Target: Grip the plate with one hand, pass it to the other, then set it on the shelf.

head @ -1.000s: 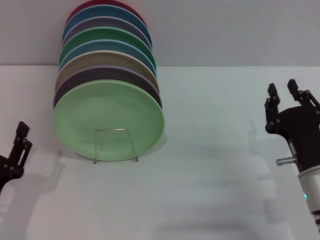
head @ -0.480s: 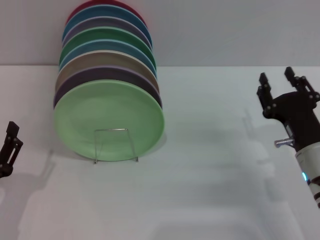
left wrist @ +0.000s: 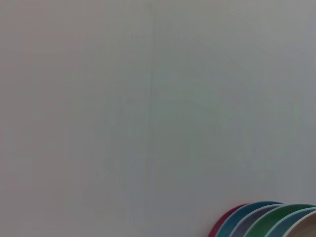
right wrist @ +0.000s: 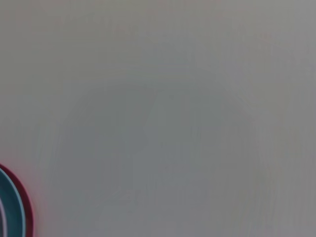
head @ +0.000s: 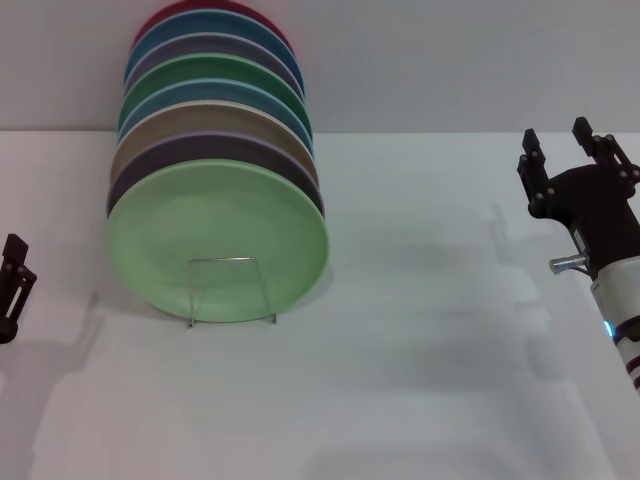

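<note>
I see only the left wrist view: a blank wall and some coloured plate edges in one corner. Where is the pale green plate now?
Observer: In the head view the pale green plate stands at the front of the row of plates, leaning upright in the shelf.
Operator: Does any gripper hold it?
Observer: No. The left gripper is at the table's left edge, far from the plate.
Operator: And the right one?
Observer: The right gripper is far on the right side, fingers open and holding nothing.
</note>
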You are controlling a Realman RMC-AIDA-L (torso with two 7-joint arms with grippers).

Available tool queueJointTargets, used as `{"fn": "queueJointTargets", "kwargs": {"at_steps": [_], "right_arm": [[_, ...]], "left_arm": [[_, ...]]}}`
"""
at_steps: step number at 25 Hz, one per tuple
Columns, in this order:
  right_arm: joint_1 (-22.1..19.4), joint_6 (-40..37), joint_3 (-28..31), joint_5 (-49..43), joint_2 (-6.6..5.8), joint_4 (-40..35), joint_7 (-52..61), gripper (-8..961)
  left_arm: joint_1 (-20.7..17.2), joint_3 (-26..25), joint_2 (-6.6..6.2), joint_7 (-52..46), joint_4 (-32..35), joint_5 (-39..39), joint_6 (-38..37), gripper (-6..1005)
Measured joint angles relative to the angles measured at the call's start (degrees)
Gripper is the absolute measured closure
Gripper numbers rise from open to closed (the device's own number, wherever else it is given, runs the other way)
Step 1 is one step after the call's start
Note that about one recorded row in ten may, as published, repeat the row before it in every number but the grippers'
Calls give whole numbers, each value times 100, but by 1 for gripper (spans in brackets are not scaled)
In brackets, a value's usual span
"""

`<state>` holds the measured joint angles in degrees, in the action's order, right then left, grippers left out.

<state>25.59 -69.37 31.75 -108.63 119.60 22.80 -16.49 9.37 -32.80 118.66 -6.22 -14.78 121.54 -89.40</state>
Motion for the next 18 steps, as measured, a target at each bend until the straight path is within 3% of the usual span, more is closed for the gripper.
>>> {"fn": "queueJointTargets", "kwargs": {"at_steps": [18], "right_arm": [[-6, 11, 7, 0, 3, -76, 65, 418]], "left_arm": [[145, -24, -10, 25, 9, 1, 280, 181]]}}
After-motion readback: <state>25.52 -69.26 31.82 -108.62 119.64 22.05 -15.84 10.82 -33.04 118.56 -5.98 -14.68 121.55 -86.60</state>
